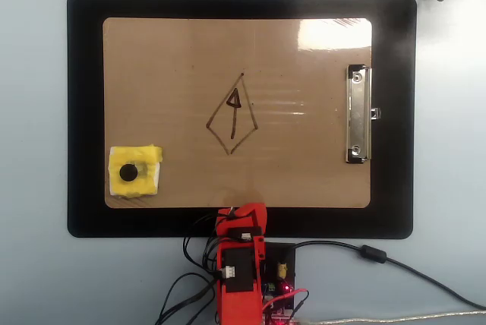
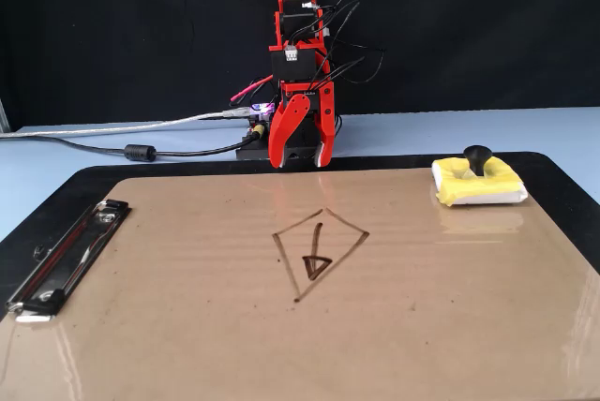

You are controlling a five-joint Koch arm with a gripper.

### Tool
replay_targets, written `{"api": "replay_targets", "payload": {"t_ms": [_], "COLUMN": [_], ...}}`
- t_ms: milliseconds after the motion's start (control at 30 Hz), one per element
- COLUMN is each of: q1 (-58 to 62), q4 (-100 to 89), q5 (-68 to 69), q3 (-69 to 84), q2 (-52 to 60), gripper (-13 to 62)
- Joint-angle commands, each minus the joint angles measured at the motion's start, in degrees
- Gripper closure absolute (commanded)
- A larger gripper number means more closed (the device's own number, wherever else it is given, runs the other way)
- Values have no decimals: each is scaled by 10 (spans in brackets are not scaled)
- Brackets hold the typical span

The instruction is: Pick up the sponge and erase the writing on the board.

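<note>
While pointing down at the board's [image 2: 187, 326] far edge, gripper [image 2: 299, 164] jaws narrowly parted, empty, touching nothing.

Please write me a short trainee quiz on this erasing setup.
1. True or false: the sponge lies on the board.
2. In the overhead view, the clip sits at the board's: A) left edge B) right edge C) top edge
3. Fill in: the gripper hangs at the board's edge, holding ____.

Key: 1 true. 2 B. 3 nothing; the jaws are parted and empty, the writing is untouched.
</note>
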Motion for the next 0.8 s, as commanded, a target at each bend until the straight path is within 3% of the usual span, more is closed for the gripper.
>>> {"api": "replay_targets", "payload": {"t_ms": [0, 233, 400, 600, 767], "q1": [-5, -21, -134, -219, -340], "q4": [0, -5, -18, -106, -322], "q5": [-7, -7, -16, -112, -257], "q3": [-9, -40, -130, -146, -136], "q2": [18, 32, 31, 32, 30], "gripper": [151, 155, 156, 158, 158]}}
